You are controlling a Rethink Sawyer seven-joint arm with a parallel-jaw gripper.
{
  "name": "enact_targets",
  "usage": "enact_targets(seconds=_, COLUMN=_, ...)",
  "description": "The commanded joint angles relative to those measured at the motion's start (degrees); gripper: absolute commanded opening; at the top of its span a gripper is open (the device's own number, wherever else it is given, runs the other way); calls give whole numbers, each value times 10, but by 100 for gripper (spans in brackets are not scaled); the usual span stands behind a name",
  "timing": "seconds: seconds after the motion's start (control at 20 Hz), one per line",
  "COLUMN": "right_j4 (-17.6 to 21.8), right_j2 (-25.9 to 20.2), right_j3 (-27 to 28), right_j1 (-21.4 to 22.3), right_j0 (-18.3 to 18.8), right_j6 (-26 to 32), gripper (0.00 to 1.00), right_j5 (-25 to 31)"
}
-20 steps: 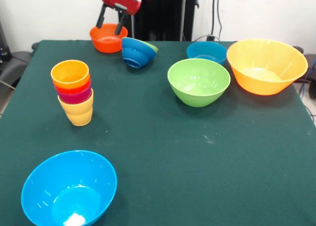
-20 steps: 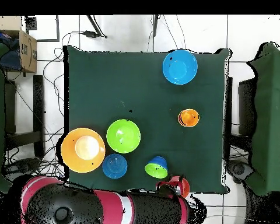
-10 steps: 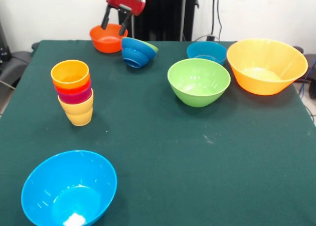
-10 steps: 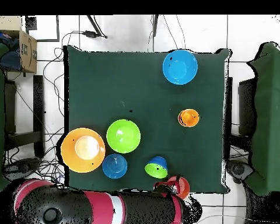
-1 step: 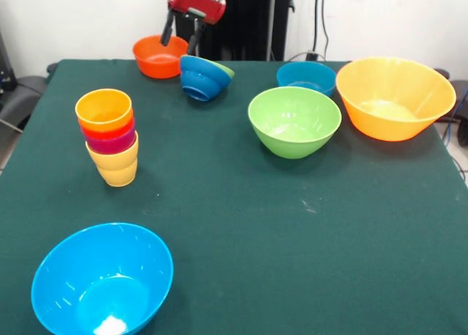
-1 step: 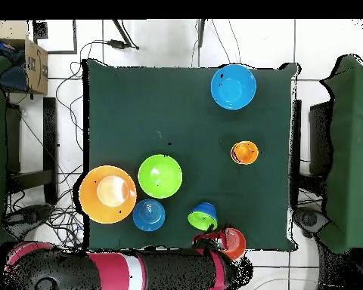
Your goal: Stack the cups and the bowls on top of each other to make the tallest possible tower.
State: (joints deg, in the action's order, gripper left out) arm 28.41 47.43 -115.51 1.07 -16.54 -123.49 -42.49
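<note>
Open, empty: red-bodied gripper with two black fingers [image 5: 181, 36] hanging at the top of the front view, fingers spread and clear of everything, tips above the gap between the glossy orange-red plastic bowl [image 5: 159, 55] at upper left and the tipped pair of nested bowls, dark blue outside and green inside [image 5: 205, 77], just right of it. Likely step: lining up on one of these two for a pick; which one, hard to say. For the orange-red bowl, best to straddle one wall at the rim, one finger inside and one outside, and close only once low enough to bite. For the tilted blue-and-green pair, better to grip both rims together, since a nudge could roll it. Further out, along the upper right of the front view: small teal bowl [image 5: 306, 77], behind the wide light-green bowl [image 5: 294, 121], beside the big orange-yellow bowl [image 5: 394, 96]. At left centre, the tower so far: four nested tumblers, yellow at the base, then purple, red-orange and orange-yellow on top [image 5: 108, 134], upright and well apart from the gripper. At lower left, a large light blue bowl [image 5: 102, 279]. In the overhead view, the red and black arm [image 6: 124, 270] along the bottom edge, the cup stack [image 6: 244, 152] at right centre on the dark green table [image 6: 184, 113]. Narrow base, so each added bowl wants a slow, centred lowering.
</note>
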Motion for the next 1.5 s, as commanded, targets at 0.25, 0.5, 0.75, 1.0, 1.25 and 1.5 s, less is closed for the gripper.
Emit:
enact_targets(seconds=0.25, right_j4=-74, right_j2=-71, right_j3=3, right_j1=-61, right_j0=-31, right_j6=-26, gripper=100, right_j5=6)
enact_targets(seconds=0.5, right_j4=-87, right_j2=-74, right_j3=-1, right_j1=-84, right_j0=-38, right_j6=-27, gripper=100, right_j5=-16)
enact_targets(seconds=0.75, right_j4=-85, right_j2=-82, right_j3=-5, right_j1=-96, right_j0=-41, right_j6=-27, gripper=100, right_j5=-28)
enact_targets(seconds=1.0, right_j4=-90, right_j2=-88, right_j3=-5, right_j1=-104, right_j0=-49, right_j6=-29, gripper=100, right_j5=-33)
enact_targets(seconds=1.25, right_j4=-96, right_j2=-98, right_j3=-1, right_j1=-115, right_j0=-57, right_j6=-31, gripper=100, right_j5=-40)
enact_targets(seconds=1.5, right_j4=-101, right_j2=-110, right_j3=4, right_j1=-120, right_j0=-64, right_j6=-39, gripper=100, right_j5=-40)
